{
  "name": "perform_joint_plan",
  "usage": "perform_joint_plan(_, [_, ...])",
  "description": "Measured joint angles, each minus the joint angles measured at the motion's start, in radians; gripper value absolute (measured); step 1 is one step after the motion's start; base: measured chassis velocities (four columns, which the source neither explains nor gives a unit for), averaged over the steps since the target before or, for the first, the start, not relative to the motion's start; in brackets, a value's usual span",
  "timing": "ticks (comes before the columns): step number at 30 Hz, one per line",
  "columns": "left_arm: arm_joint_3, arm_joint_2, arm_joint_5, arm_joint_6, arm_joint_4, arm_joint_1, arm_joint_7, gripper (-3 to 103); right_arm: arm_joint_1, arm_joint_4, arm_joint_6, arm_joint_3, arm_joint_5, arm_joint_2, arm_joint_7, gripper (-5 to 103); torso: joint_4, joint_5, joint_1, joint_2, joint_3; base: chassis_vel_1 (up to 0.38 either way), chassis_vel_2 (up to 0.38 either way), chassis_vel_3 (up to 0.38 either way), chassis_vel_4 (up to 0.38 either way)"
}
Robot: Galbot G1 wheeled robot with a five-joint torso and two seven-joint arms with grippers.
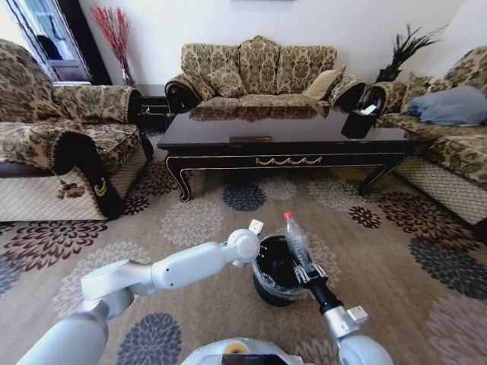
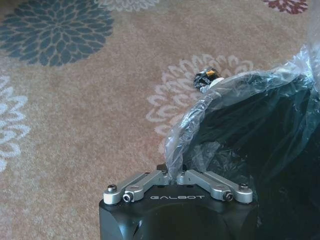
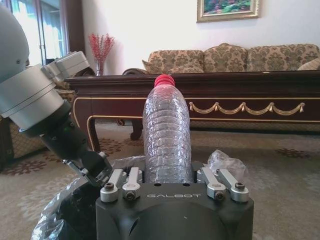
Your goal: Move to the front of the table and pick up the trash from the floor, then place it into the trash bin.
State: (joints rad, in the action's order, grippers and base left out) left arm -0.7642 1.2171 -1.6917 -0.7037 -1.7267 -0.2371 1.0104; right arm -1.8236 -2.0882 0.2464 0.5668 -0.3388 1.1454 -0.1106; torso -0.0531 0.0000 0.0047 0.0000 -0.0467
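The trash I see is a clear plastic bottle (image 1: 296, 237) with a red cap and a crumpled black wrapper on the carpet by the bin. The bottle stands upright in my right gripper (image 1: 308, 272), which is opening around its lower part, just above the trash bin (image 1: 268, 287). In the right wrist view the bottle (image 3: 167, 135) rises between the fingers (image 3: 131, 181). My left gripper (image 2: 174, 172) is shut on the bin's thin plastic liner (image 2: 230, 110) at the rim. The black bin stands on the flowered floor (image 1: 190, 220), a short way in front of the dark table (image 1: 289, 144).
Patterned sofas stand to the left (image 1: 61, 137), behind the table (image 1: 259, 72) and to the right (image 1: 449, 129). A black tissue holder (image 1: 358, 122) sits on the table's right end. Open carpet lies between the bin and the table.
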Motion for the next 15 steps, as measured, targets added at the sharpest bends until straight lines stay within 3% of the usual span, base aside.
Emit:
perform_joint_plan(3, [0.0,-0.002,0.001,0.0,-0.002,-0.006,0.001,2,-0.002,0.001,0.005,0.0,0.012,-0.002,-0.004,47,0.0,-0.0001,0.0,0.0,0.0,0.0,0.0,0.0,0.0])
perform_joint_plan(6, [0.001,-0.002,0.005,0.001,0.001,-0.012,0.004,2,0.0,0.0,0.007,0.0,0.016,-0.001,-0.005,63,0.0,-0.0001,0.0,0.0,0.0,0.0,0.0,0.0,0.0])
perform_joint_plan(8, [0.003,-0.002,0.006,0.001,0.002,-0.013,0.004,2,0.0,-0.001,0.007,-0.001,0.017,0.001,-0.005,63,0.0001,-0.0001,0.0,0.0,0.0,0.0,0.0,0.0,0.0])
perform_joint_plan(9, [0.007,-0.004,0.007,0.001,0.003,-0.014,0.004,2,-0.001,-0.001,0.007,-0.002,0.019,0.003,-0.005,74,0.0,0.0,0.0,0.0,0.0,0.0,0.0,0.0,0.0])
perform_joint_plan(10, [0.009,-0.005,0.008,0.001,0.004,-0.015,0.004,2,-0.003,-0.001,0.007,-0.003,0.02,0.004,-0.005,74,0.0,0.0,0.0,0.0,0.0,0.0,0.0,0.0,0.0])
perform_joint_plan(15, [0.017,-0.013,0.013,0.0,0.005,-0.021,0.004,2,-0.009,-0.003,0.009,-0.005,0.029,0.008,-0.005,95,0.0,-0.0001,0.0,0.0,0.0,0.0,0.0,0.0,0.0])
